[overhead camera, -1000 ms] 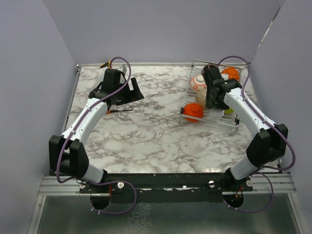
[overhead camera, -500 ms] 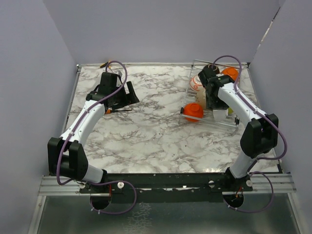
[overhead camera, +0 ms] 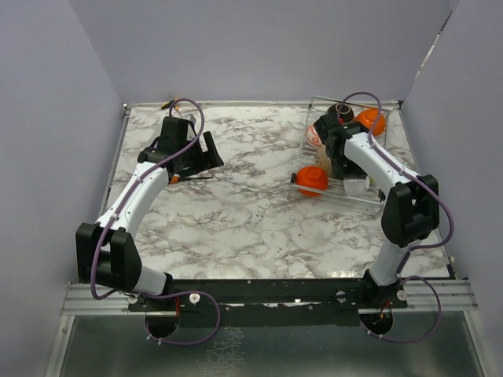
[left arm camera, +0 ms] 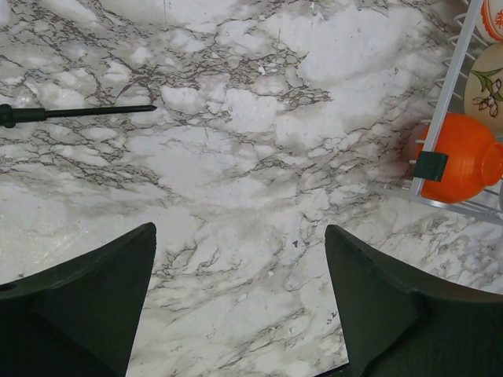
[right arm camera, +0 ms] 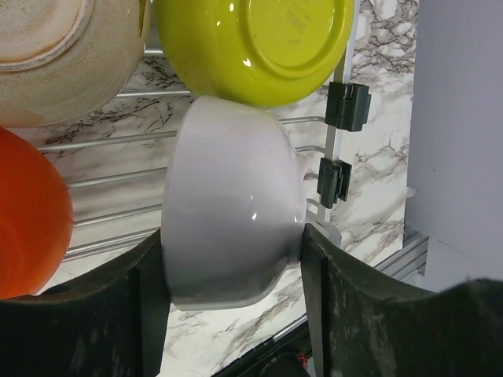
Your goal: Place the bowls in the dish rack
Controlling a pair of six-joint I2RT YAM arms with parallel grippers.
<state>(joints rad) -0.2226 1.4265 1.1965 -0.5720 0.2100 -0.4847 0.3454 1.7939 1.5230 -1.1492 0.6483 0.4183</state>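
**Q:** First entry, nearest the arm bases?

**A:** White bowl point(right arm camera: 228, 188). It is at the near end of the dish rack point(overhead camera: 338, 196), on the right of the table point(overhead camera: 236, 228). It stands on edge across the wires; I cannot tell which way its mouth faces. The right tool point(right arm camera: 232, 242) is closed to the bowl's width, fingers point(right arm camera: 346, 314) against opposite sides.

**Q:** The rack itself?

**A:** Silver wire, long axis running near to far.

**Q:** Beside the white bowl?

**A:** Orange bowl point(overhead camera: 312, 180), at the rack's near left corner. It is tipped, with its rounded outside towards the table's middle.

**Q:** Left side?

**A:** Thin black rod point(left arm camera: 78, 112), lying flat, long axis left to right. Just beyond it is the left tool point(left arm camera: 240, 306), wide open and holding nothing, over bare marble, well apart from the rack.

**Q:** Farther along the rack?

**A:** Beige bowl point(right arm camera: 63, 47) and lime green bowl point(right arm camera: 259, 39), undersides towards the right wrist camera. Then the patterned bowl point(overhead camera: 316, 133). At the far end are the dark brown bowl point(overhead camera: 343, 110) and the second orange bowl point(overhead camera: 372, 119).
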